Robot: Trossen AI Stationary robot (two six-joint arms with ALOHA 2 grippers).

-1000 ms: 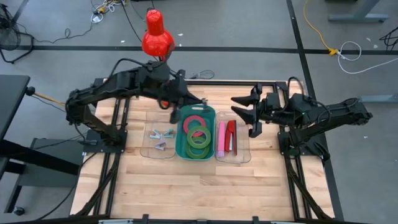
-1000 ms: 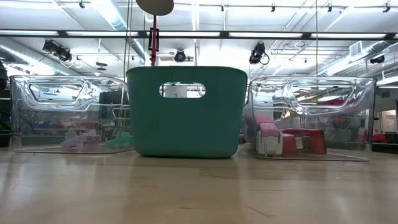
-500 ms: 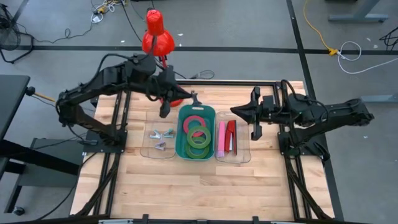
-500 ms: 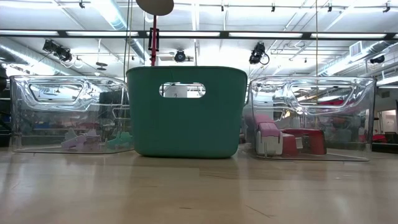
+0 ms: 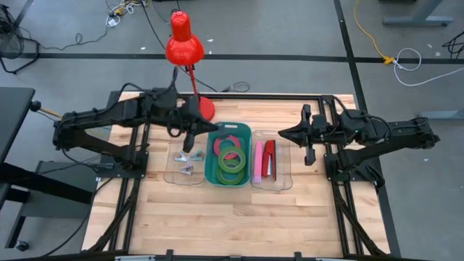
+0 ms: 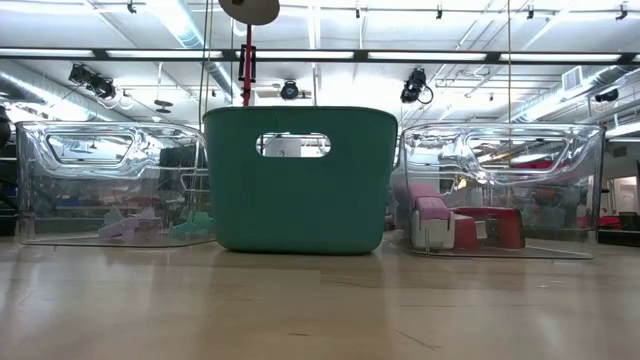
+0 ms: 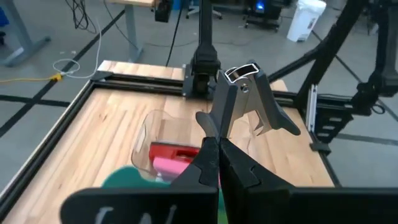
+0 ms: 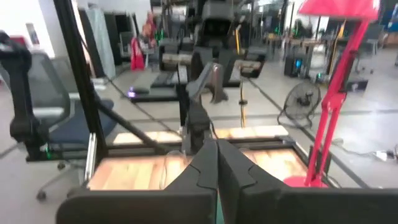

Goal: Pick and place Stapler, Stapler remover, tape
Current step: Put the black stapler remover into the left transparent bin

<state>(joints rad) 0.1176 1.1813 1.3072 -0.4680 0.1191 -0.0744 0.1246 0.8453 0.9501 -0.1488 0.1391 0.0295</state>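
Left gripper holding a grey staple remover, right gripper empty, fingers pressed together — left gripper [image 5: 190,138] above the table's [image 5: 239,210] far-left part, right gripper [image 5: 307,145] toward the right edge beside the stapler bin [image 5: 283,181].

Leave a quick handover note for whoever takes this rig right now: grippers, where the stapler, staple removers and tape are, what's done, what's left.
Left gripper: shut on a staple remover, above the table's far side, near the red lamp base.
Right gripper: shut, empty, beside the right clear bin.
Staple removers: one in the left gripper, the rest in the left clear bin.
Tape rolls: in the green basket in the middle.
Staplers, one pink and one red: in the right clear bin.
Done: everything visible but the held staple remover sits in a container; nothing loose on the wooden table.
Left: put the held staple remover in the left clear bin; confirm that the sort is right, then park both arms.
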